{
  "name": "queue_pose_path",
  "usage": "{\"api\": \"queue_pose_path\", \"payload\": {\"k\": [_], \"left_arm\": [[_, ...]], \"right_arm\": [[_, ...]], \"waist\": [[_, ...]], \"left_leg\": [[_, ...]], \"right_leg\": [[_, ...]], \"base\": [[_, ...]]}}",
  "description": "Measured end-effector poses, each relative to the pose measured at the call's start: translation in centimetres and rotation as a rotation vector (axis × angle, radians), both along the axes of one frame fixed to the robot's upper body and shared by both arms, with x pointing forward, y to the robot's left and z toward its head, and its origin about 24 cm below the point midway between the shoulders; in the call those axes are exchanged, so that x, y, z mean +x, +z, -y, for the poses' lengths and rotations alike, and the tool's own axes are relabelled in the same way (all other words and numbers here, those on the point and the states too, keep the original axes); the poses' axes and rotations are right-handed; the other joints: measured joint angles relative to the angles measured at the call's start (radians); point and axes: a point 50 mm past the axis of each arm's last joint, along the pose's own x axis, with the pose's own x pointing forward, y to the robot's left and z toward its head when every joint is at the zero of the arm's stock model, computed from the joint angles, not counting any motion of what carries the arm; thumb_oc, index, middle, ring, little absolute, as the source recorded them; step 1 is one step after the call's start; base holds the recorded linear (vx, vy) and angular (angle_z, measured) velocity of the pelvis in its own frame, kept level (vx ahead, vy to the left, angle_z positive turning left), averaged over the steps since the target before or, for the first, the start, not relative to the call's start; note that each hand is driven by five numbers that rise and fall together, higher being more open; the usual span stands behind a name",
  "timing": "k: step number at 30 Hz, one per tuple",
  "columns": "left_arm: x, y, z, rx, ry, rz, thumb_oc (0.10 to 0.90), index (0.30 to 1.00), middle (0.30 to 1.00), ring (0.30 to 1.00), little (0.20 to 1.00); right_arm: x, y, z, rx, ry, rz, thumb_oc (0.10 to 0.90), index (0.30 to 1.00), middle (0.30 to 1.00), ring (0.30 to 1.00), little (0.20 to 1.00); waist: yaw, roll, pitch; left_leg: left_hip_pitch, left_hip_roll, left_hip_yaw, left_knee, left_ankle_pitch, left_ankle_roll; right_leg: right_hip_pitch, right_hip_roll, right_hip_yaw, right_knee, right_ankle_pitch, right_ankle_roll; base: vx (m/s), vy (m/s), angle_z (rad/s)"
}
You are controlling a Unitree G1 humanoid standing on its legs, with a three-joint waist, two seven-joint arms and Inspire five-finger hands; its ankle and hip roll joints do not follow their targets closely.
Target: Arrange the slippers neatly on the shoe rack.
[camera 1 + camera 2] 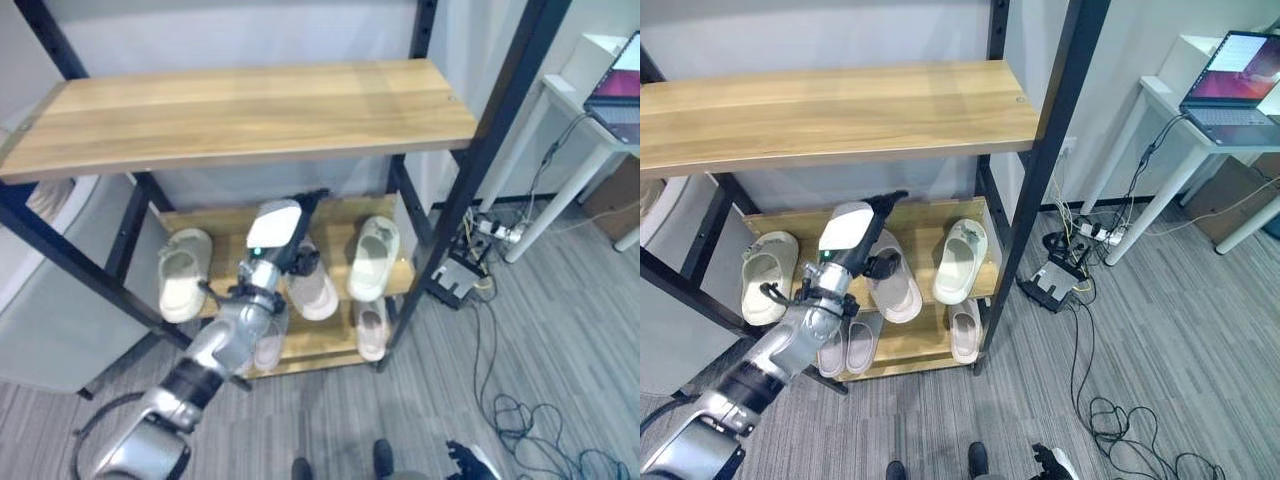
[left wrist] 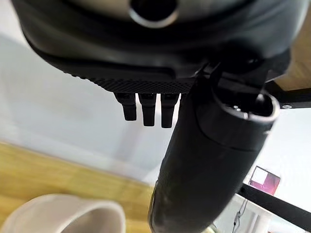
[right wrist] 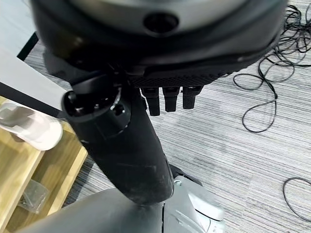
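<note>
We reach our left hand (image 1: 300, 258), fingers straight and holding nothing, over the pink slipper (image 1: 315, 290) just below it, lying lengthwise front-to-back on the shoe rack (image 1: 340, 225).

Shoe rack (image 1: 240, 115): black frame, wooden shelves. Middle shelf carries 3 pale slippers: cream slipper (image 1: 183, 272) at left, pinkish slipper (image 1: 315, 290) centre and angled, cream-green slipper (image 1: 373, 256) at right. Bottom shelf: pinkish pair (image 1: 847, 347), single pinkish slipper (image 1: 371, 329).
</note>
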Motion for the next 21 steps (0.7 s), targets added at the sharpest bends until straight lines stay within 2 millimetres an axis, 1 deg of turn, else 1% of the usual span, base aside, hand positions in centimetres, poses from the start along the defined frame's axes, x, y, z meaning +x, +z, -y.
{"api": "queue_pose_path", "payload": {"k": [3, 4, 5, 7, 8, 11, 13, 16, 21], "left_arm": [[0.2, 0.1, 0.0, 0.001, 0.007, 0.003, 0.8, 0.9, 0.9, 0.9, 0.9], [1.1, 0.7, 0.0, 0.035, 0.037, 0.026, 0.8, 0.9, 0.9, 0.9, 0.9], [1.3, 0.8, -0.2, 0.04, 0.053, 0.023, 0.8, 0.9, 0.9, 0.9, 0.9], [1.6, 0.8, -0.7, 0.066, 0.076, 0.016, 0.8, 0.9, 0.9, 0.9, 0.9], [1.7, 1.1, -1.3, 0.082, 0.094, 0.025, 0.8, 0.9, 0.9, 0.9, 0.9], [1.8, 1.2, -1.6, 0.087, 0.12, 0.023, 0.8, 0.9, 0.9, 0.9, 0.9], [1.8, 1.2, -1.7, 0.089, 0.129, 0.022, 0.8, 0.9, 0.9, 0.9, 0.9], [1.7, 1.7, -1.5, 0.095, 0.121, 0.044, 0.8, 0.9, 0.9, 0.9, 0.9], [1.6, 2.1, -1.0, 0.151, 0.108, 0.084, 0.8, 0.9, 0.9, 0.9, 0.9]], "right_arm": [[-0.1, 0.0, 0.0, -0.001, -0.002, -0.002, 0.8, 0.9, 0.9, 0.9, 0.9], [0.4, 0.1, 0.1, -0.004, 0.003, 0.012, 0.8, 0.9, 0.9, 0.9, 0.9], [0.6, 0.2, 0.1, -0.005, 0.004, 0.016, 0.8, 0.9, 0.9, 0.9, 0.9], [0.6, 0.2, 0.3, -0.009, 0.001, 0.016, 0.8, 0.9, 0.9, 0.9, 0.9], [1.1, 0.3, 0.3, -0.005, -0.004, 0.031, 0.8, 0.9, 0.9, 0.9, 0.9], [1.3, 0.4, 0.5, -0.013, -0.014, 0.041, 0.8, 0.9, 0.9, 0.9, 0.9], [1.4, 0.4, 0.4, -0.005, -0.025, 0.045, 0.8, 0.9, 0.9, 0.9, 0.9], [1.6, 0.5, 0.3, -0.003, -0.023, 0.055, 0.8, 0.9, 0.9, 0.9, 0.9], [1.9, 0.6, 0.2, 0.001, -0.017, 0.063, 0.8, 0.9, 0.9, 0.9, 0.9]], "waist": [[-0.002, 0.0, 0.001], [0.001, 0.0, 0.004], [0.0, 0.0, 0.008], [0.001, -0.001, 0.032], [0.0, -0.002, 0.056], [0.004, 0.002, 0.103], [0.005, 0.002, 0.121], [0.006, 0.002, 0.136], [0.007, -0.007, 0.143]], "left_leg": [[-0.006, -0.002, 0.003, 0.0, 0.0, 0.0], [-0.045, -0.004, 0.003, 0.0, 0.005, 0.002], [-0.054, -0.005, 0.005, 0.001, 0.011, 0.002], [-0.055, -0.007, 0.007, 0.004, 0.011, 0.002], [-0.056, -0.007, 0.008, 0.003, 0.011, 0.002], [-0.058, -0.006, 0.008, 0.004, 0.011, 0.002], [-0.06, -0.005, 0.005, 0.004, 0.012, 0.001], [-0.06, -0.005, 0.003, 0.004, 0.011, 0.001], [-0.048, -0.005, 0.001, 0.003, 0.011, 0.0]], "right_leg": [[-0.008, 0.0, 0.002, 0.001, 0.001, 0.0], [-0.046, -0.001, 0.003, 0.001, 0.009, 0.004], [-0.056, -0.001, 0.003, 0.001, 0.012, 0.004], [-0.057, -0.002, 0.004, 0.001, 0.014, 0.005], [-0.059, -0.003, 0.004, 0.0, 0.014, 0.005], [-0.061, -0.003, 0.003, 0.001, 0.014, 0.005], [-0.062, -0.003, 0.002, 0.001, 0.014, 0.005], [-0.06, -0.003, 0.0, 0.001, 0.014, 0.005], [-0.046, -0.002, -0.004, 0.001, 0.014, 0.006]], "base": [[-0.06, 0.006, -0.02], [-0.04, 0.002, 0.01], [0.0, 0.0, 0.0], [0.0, 0.0, 0.0], [0.0, 0.0, 0.0], [0.0, 0.0, 0.0], [0.0, 0.0, 0.0], [0.0, 0.0, 0.0], [0.02, 0.004, 0.01]]}}
